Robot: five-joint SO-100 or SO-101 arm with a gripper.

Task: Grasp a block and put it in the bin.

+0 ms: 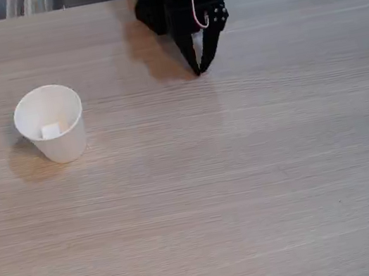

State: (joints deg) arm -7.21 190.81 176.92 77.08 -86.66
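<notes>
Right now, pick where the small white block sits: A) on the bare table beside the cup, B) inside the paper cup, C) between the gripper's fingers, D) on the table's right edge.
B: the block lies inside the cup, seen through its open rim, while the gripper stands apart with its fingertips together.

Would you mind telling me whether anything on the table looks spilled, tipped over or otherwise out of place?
Nothing stands out. The cup stands upright on the table with the block inside it. The gripper sits apart from the cup near the table's far edge, fingertips together and holding nothing. No spill or damage shows.
</notes>
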